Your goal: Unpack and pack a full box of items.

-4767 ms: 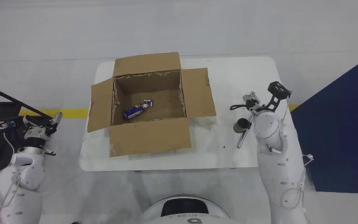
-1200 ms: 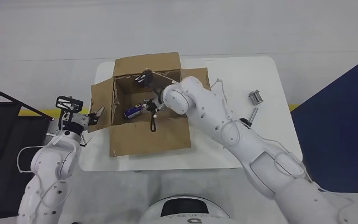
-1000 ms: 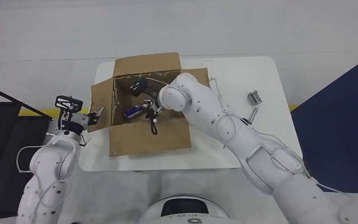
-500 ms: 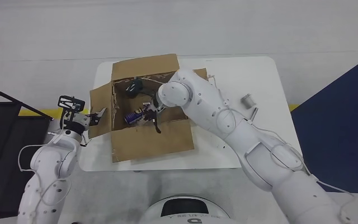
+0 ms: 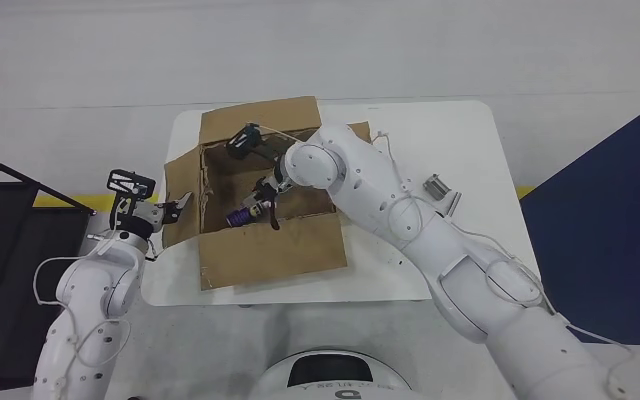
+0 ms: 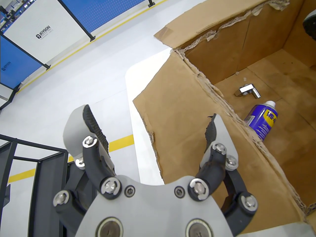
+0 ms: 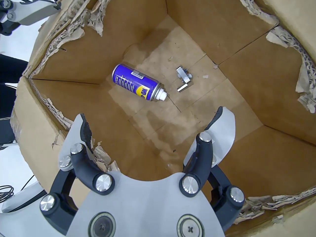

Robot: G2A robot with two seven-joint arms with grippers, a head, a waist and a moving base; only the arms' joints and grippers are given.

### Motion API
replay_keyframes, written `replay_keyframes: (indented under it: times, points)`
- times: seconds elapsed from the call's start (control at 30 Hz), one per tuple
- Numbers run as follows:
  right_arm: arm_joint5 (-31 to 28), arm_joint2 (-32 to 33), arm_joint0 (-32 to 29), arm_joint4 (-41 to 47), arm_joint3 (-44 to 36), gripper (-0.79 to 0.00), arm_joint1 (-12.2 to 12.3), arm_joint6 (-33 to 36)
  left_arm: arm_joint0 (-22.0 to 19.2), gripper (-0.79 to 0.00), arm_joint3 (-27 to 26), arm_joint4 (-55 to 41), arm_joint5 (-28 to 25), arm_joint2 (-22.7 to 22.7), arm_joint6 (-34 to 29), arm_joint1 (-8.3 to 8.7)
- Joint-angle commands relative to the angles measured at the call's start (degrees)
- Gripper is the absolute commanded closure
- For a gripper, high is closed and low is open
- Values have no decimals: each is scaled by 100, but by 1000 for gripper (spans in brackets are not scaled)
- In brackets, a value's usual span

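From above I see little of the inside of the box [image 5: 270, 255]: my right arm lies across its right half and covers the flap on that side, and the dark gripper at the end of the arm hides the middle of the floor. The spray can [image 5: 240, 215] shows there as a purple smudge at lower left of the opening. The right wrist camera gives it whole, lying on its side on the cardboard floor with the small metal bracket [image 7: 184, 81] just beside its white cap, not touching. From the left wrist the box wall cuts off the can's lower end. The right gripper [image 7: 153, 119] hangs over the opening, fingers spread wide with nothing between them. The left gripper [image 6: 149, 117] sits off the left flap, at middle left of the top view, fingers likewise parted and bare. A small metal part [image 5: 436, 187] lies on the table [image 5: 440, 130] right of the box, half tucked against the arm. Since half a second ago the right gripper has drawn back toward the box's upper left corner, and against a second ago the box has turned slightly.
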Motion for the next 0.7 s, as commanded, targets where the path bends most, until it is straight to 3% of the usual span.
replay_keyframes:
  times: [0.0,0.2,0.4,0.67]
  points:
    - [91,-17,-55,-21,104,-785,-1,1,1,-785,-1,0,-1,0,2,0]
    - [-557,-412,224,169,749,-785,-249,196,1,-785,-1,0,-1,0,2,0]
    - [-1382,-1042,590,349,1799,-785,-766,250,1,-785,-1,0,-1,0,2,0]
    - [-2188,-1549,814,254,3054,-785,-1440,-449,1,-785,-1,0,-1,0,2,0]
